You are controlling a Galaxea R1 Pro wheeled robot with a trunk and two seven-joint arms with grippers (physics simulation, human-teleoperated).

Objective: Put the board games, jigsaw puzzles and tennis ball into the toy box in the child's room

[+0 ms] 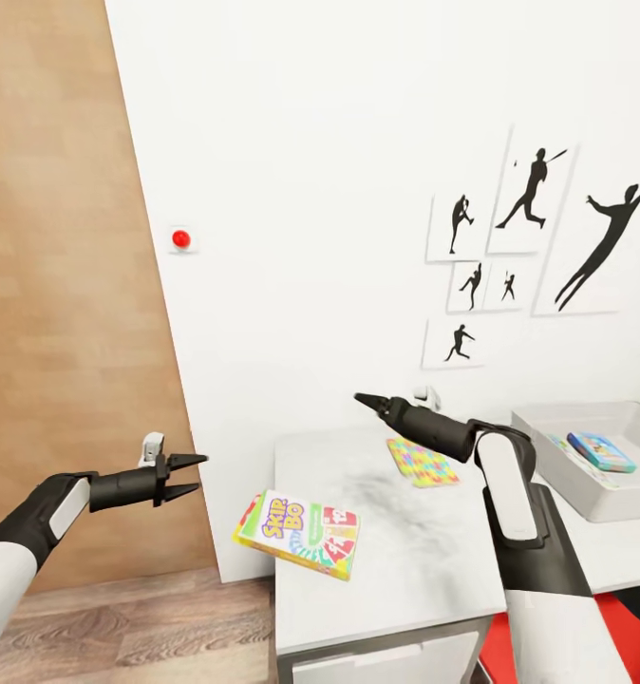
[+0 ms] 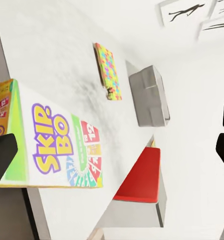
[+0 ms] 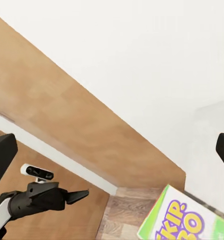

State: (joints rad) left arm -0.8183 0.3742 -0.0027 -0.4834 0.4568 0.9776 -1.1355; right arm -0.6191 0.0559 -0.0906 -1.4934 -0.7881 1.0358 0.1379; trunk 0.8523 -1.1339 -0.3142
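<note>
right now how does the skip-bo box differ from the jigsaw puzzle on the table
The Skip-Bo box hangs over the table's left edge, while the jigsaw puzzle lies fully on the top, farther back beside the right arm. The box is thicker and mostly white and green with printed lettering; the puzzle is a thin sheet of small bright patches. The box looks larger. Both lie flat, outside the grey toy box, and neither is held.

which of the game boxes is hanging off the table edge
The Skip-Bo box, green and white, juts past the table's left edge near the left gripper. The blue game box lies inside the grey toy box.
</note>
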